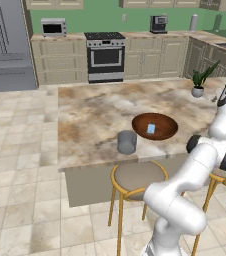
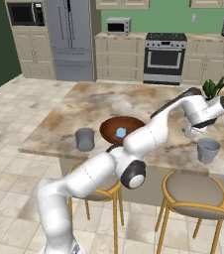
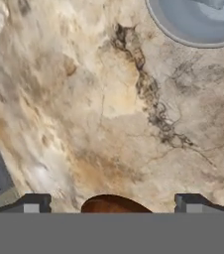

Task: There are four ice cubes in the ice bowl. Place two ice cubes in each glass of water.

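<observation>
The reddish-brown ice bowl (image 1: 155,120) sits on the marble island, with a pale blue ice cube (image 1: 151,129) showing inside it. One grey-blue glass (image 1: 127,142) stands just left of the bowl. The second glass (image 2: 208,150) stands to the right, near the island's front edge. My gripper (image 2: 195,132) hangs over the counter between the bowl and this second glass, pointing down. In the hand view the gripper (image 3: 112,204) is open with nothing between its fingertips (image 3: 32,203), the bowl's rim (image 3: 115,203) lies at the bottom, and the glass (image 3: 203,22) at the top right holds a pale angular shape.
A small grey plant pot (image 1: 198,91) stands at the island's far right. Round stools (image 2: 197,194) line the near side of the island. Stove and cabinets run along the back wall.
</observation>
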